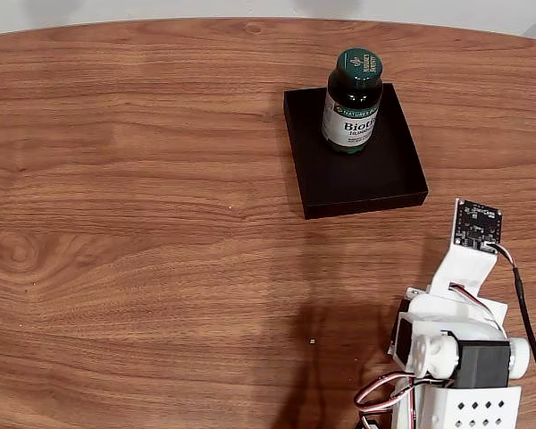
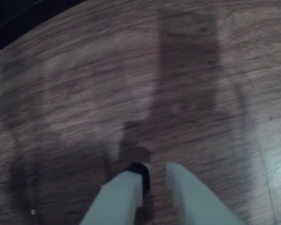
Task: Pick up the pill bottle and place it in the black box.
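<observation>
Across the left half of the fixed view the wooden table (image 1: 143, 223) lies bare, a warm brown veneer with long wavy grain running side to side and a knot-like swirl near its left edge. Right of centre and toward the far edge sits the black box (image 1: 366, 179), a shallow matte tray with low walls and square corners, turned slightly off the table's lines. Inside it, in the far part, stands the pill bottle (image 1: 351, 103), upright, its long axis vertical and leaning toward the camera only by perspective; the green screw cap points up and the white label faces the viewer, reading "Bio" before it curves away. Its dark green body looks glossy, like glass. Nothing crowds the box.

Farther right, at the lower corner, the white plastic arm (image 1: 456, 357) is folded low, well apart from the box, with a small dark circuit board (image 1: 477, 223) standing at its top, a black cable trailing down the right side and thin coloured wires looping at its base.

Seen from the wrist view, the gripper (image 2: 155, 178) hovers over blurred wood grain, its two pale fingers spread a little with a narrow gap between the tips, pinching nothing, and a dark corner of the box (image 2: 18, 16) shows at top left
</observation>
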